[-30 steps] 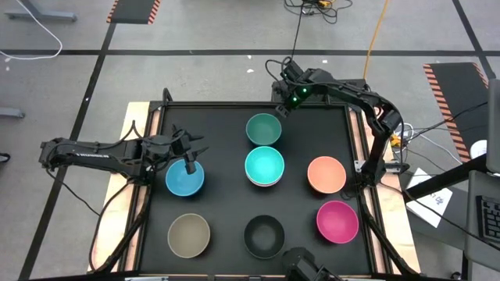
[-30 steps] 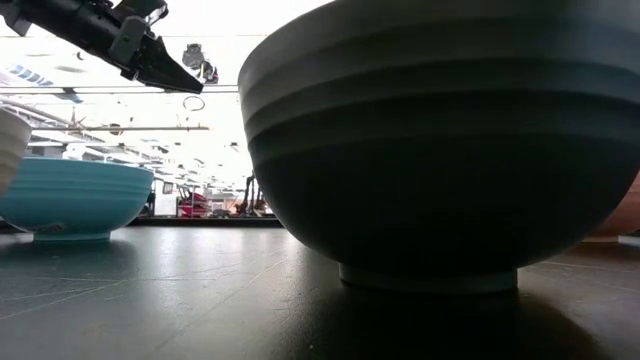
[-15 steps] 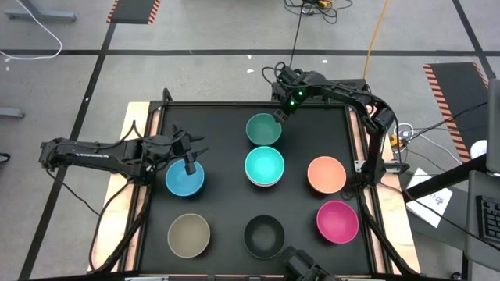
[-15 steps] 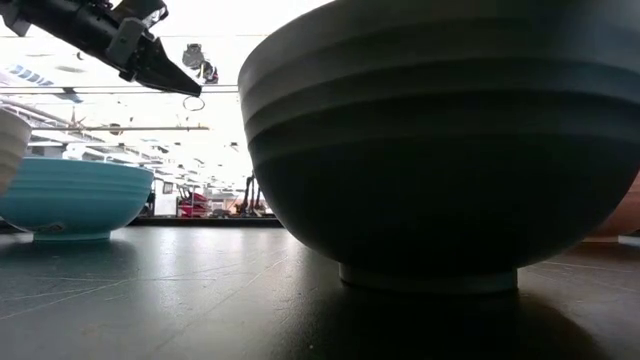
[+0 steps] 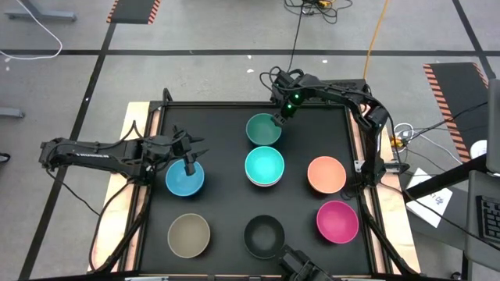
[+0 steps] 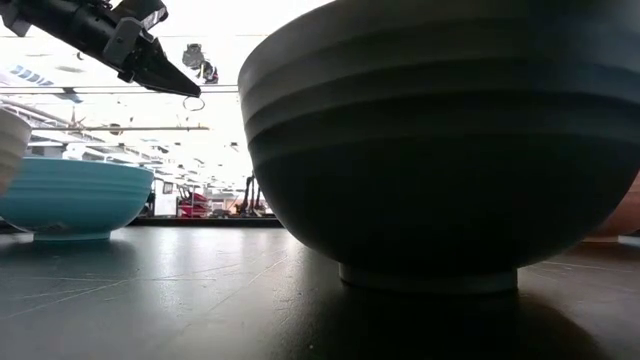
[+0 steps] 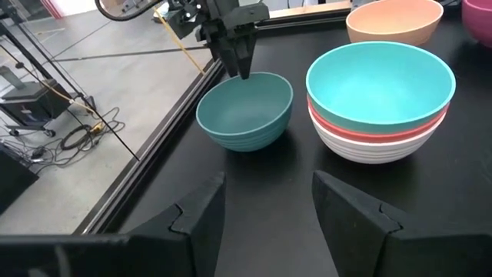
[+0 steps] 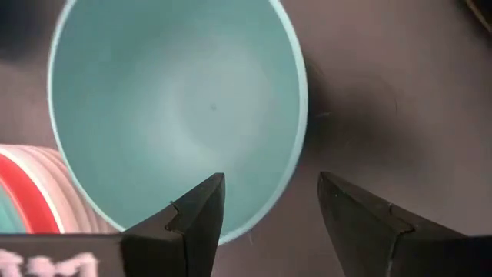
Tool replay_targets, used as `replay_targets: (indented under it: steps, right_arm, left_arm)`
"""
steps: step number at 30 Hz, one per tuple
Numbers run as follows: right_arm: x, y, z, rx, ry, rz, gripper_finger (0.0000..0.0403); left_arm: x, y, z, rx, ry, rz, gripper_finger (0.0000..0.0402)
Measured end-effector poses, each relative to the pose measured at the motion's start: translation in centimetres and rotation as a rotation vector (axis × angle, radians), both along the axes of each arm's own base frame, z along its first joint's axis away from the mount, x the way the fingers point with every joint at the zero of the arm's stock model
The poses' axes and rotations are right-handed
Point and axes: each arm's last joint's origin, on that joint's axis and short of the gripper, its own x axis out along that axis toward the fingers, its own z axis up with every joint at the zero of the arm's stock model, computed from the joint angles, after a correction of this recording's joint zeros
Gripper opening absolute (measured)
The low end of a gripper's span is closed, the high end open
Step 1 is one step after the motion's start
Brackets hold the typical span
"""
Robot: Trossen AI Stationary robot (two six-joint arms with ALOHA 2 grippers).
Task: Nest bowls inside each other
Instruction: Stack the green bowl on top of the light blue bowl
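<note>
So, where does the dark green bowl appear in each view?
High view: dark green bowl, back centre, under the right gripper.
Low view: cannot tell.
Left wrist view: upper centre.
Right wrist view: upper left and centre.
Shared landmark: the turquoise-topped stack beside it.

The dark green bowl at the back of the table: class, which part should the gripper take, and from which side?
Take the dark green bowl by its thin rim, from above, one finger inside the wall and one outside. It stands upright, open and empty, too wide to span. The right gripper, open, hovers over the rim's back right edge, away from the turquoise-topped stack.
</note>
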Motion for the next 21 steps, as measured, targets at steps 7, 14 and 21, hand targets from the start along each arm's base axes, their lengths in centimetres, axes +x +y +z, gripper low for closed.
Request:
replay_targets:
  steps: [7,14,21]
  right_arm:
    - [0.0,-0.1,0.0,-0.004,-0.003,0.003,0.0203]
    - [0.0,0.0,0.0,-0.006,-0.002,0.009,0.0203]
    - [0.5,0.1,-2.2,0.039,0.054,0.032,0.0192]
  left_arm:
    - [0.0,0.0,0.0,0.0,0.0,0.0,0.0198]
    - [0.0,0.0,0.0,0.003,0.002,-0.001,0.0198]
    - [0.0,0.0,0.0,0.002,0.005,-0.003,0.0198]
